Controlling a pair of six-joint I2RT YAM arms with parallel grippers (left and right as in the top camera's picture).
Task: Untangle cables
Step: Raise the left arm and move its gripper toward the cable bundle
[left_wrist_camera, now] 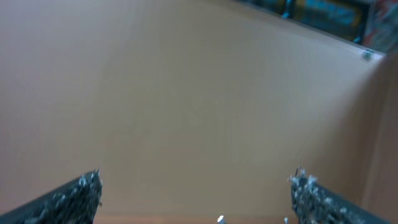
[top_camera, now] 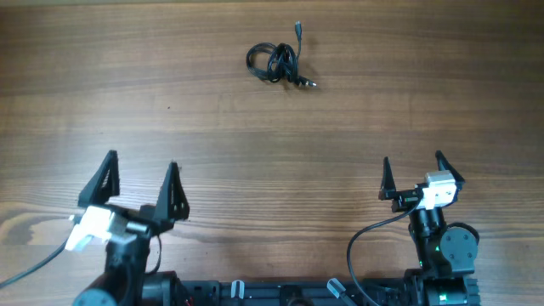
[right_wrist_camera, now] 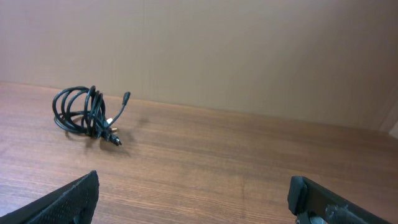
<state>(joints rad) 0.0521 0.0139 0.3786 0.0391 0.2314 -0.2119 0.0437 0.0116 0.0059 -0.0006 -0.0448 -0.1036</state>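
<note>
The cables (top_camera: 276, 62) are a small knotted bundle of thin black cords with plug ends sticking out, lying on the wooden table near its far edge, in the middle. The bundle also shows in the right wrist view (right_wrist_camera: 87, 115), far ahead and to the left. My left gripper (top_camera: 140, 183) is open and empty near the front left of the table. My right gripper (top_camera: 412, 174) is open and empty near the front right. Both are far from the bundle. The left wrist view shows its own fingertips (left_wrist_camera: 196, 186), a blurred tan surface and some colourful objects at the top right.
The wooden table (top_camera: 255, 144) fills the overhead view. The arm bases and their thicker black wires (top_camera: 365, 246) sit along the front edge. A tan wall (right_wrist_camera: 249, 56) rises behind the table's far edge.
</note>
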